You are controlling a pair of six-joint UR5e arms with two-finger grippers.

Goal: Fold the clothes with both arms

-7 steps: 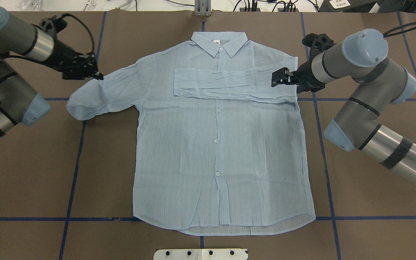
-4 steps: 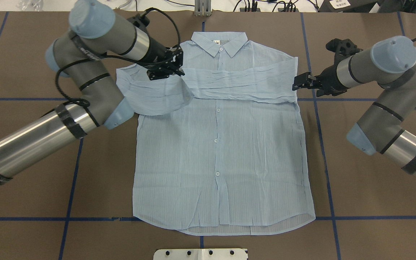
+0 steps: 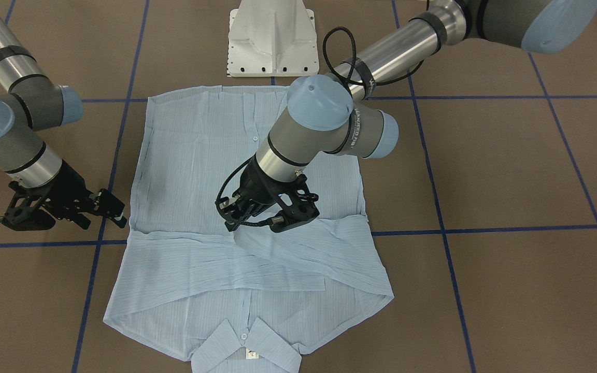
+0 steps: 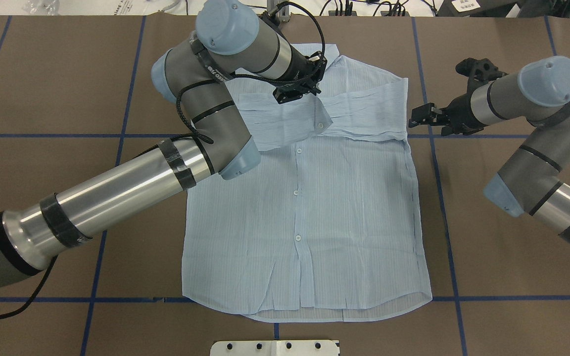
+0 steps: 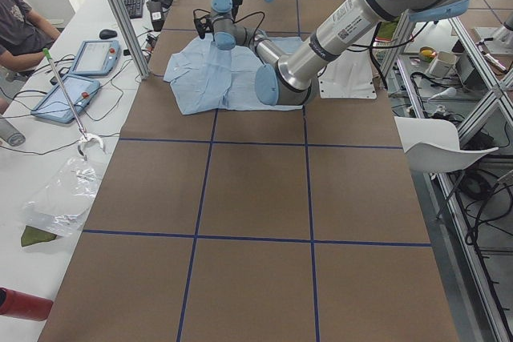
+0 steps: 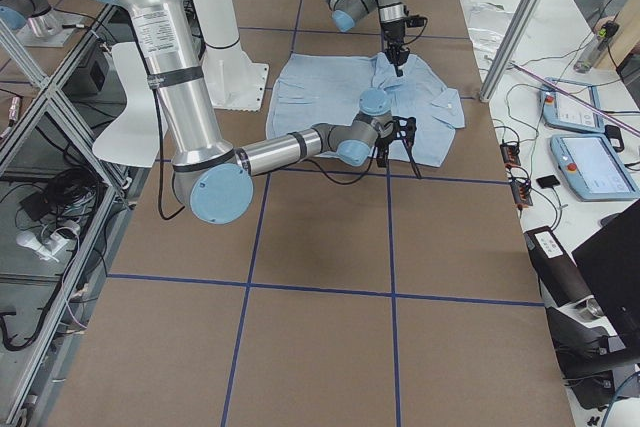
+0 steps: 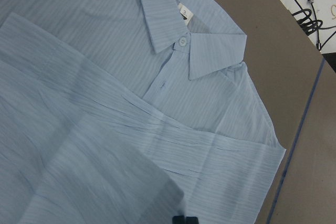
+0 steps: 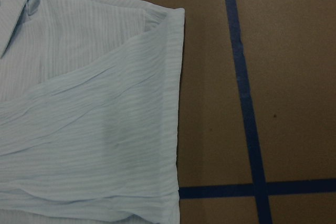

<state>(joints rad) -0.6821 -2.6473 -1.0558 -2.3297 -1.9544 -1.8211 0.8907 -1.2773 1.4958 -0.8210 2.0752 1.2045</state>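
The light-blue striped shirt [image 4: 305,207] lies flat, buttons up, with its collar [image 3: 246,344] at the far side from the robot. Its right sleeve [image 4: 369,118] lies folded across the chest. My left gripper [image 4: 297,93] is shut on the left sleeve [image 4: 285,123] and holds it over the chest just below the collar. The cuff hangs toward the middle. The left wrist view shows the shut fingertips [image 7: 184,220] over the sleeve. My right gripper [image 4: 419,116] is open and empty. It hovers just off the shirt's right shoulder edge and also shows in the front view [image 3: 114,210].
The brown table carries a grid of blue tape lines [image 4: 443,198]. The white pedestal base [image 3: 272,41] stands at the robot's edge, just past the shirt's hem. Tablets and cables [image 5: 80,78] lie on a side table beyond the far edge.
My left gripper has taken the left sleeve and carried it rightward over the chest. My right gripper has drawn back rightward off the folded right sleeve.
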